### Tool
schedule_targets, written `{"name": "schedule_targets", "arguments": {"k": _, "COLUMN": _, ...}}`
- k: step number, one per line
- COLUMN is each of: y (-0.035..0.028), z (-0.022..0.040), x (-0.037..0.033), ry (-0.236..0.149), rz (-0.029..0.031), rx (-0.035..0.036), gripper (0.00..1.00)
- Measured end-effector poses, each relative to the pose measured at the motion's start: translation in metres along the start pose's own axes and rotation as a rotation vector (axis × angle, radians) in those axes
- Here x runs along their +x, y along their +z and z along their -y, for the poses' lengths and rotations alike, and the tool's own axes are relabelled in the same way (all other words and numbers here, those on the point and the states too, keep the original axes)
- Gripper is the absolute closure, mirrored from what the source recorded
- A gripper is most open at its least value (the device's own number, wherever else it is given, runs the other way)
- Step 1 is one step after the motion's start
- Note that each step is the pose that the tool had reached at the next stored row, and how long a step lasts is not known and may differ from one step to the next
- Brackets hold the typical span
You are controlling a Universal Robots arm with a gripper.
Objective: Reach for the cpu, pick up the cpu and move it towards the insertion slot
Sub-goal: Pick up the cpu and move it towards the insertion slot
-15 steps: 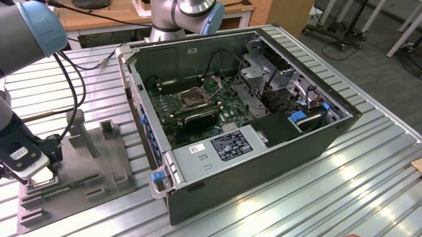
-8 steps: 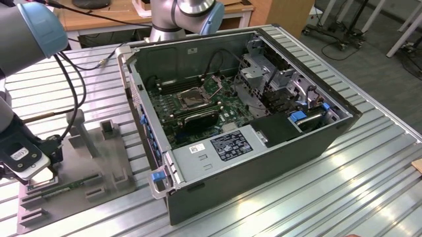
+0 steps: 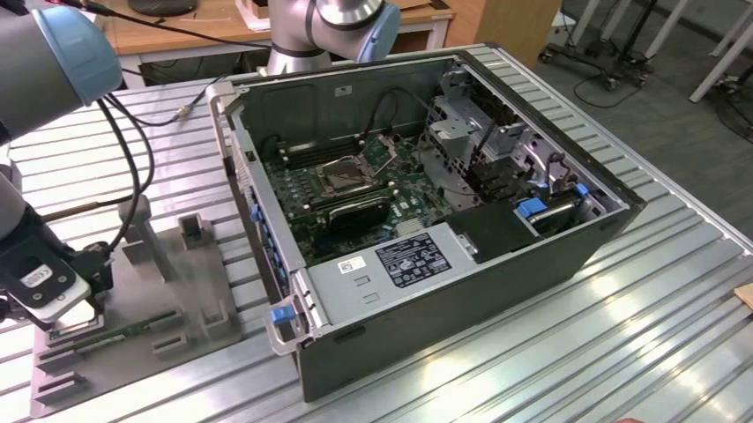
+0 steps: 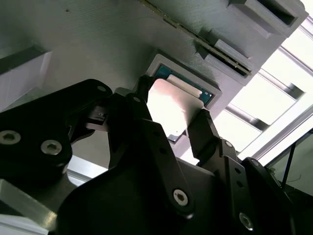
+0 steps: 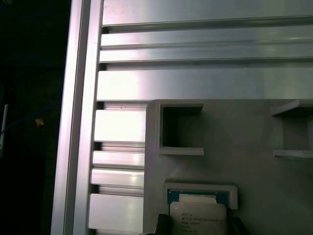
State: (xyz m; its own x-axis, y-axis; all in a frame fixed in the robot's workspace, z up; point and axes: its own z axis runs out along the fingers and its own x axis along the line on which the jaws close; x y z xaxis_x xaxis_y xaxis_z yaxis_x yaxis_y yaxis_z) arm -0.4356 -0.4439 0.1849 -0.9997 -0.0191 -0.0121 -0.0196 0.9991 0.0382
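Observation:
The cpu (image 4: 172, 108), a thin square chip with a silvery face, sits at a square recess of the grey plastic fixture (image 4: 98, 44). Green board edge shows along one side of it. My gripper (image 4: 171, 116) is shut on the cpu, with one black finger (image 4: 143, 95) against each of two opposite edges. In the first wrist view the cpu (image 5: 198, 215) lies between the fingertips (image 5: 163, 224). In the exterior view my gripper (image 3: 69, 324) hangs over the fixture (image 3: 176, 291) at that view's lower left. The insertion slot (image 3: 349, 174) lies on the motherboard inside the open computer case (image 3: 471, 291), far from the gripper.
A narrow green memory stick (image 3: 118, 335) lies in the fixture near the gripper. Grey posts (image 3: 192, 231) rise from the fixture between gripper and case. A black cable (image 3: 141, 167) loops from the arm. The case and fixture rest on a slatted aluminium table (image 3: 612, 335).

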Motion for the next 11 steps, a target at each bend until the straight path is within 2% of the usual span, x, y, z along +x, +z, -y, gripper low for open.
{"name": "schedule_targets", "arguments": {"k": 11, "y": 0.0012, "z": 0.0000, "x": 0.0000, "ry": 0.000, "rz": 0.0000, "rx": 0.0000, "gripper": 0.42}}
